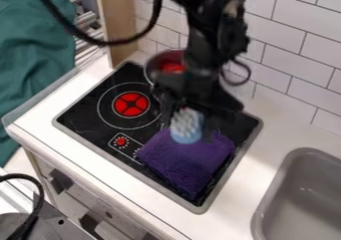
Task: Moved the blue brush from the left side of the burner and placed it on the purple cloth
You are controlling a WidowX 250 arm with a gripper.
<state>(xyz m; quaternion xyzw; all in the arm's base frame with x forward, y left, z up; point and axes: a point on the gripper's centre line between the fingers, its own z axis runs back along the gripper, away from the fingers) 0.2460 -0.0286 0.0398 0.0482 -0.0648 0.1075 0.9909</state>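
Blue brush (pixel 186 126): over purple cloth's 12 o'clock edge, bristles facing my camera, long axis roughly 12–6.
Fingers (pixel 211 119): look clamped on brush; it hangs at their 6 o'clock.
Purple cloth (pixel 188 163): 6 o'clock from brush; I'd ease slightly that way, lower, release.
Red burner (pixel 131 104): 10 o'clock from brush.
Pot (pixel 154 61): 11 o'clock, near arm.
Sink (pixel 307 194): 4 o'clock.

Fixed cam: we look down at a slant from above the front of the counter (pixel 269 129), turned toward the tiled wall (pixel 293 60). We're fairly near; stovetop (pixel 86 117) around mid-view, sink (pixel 299 204) cut off lower right.
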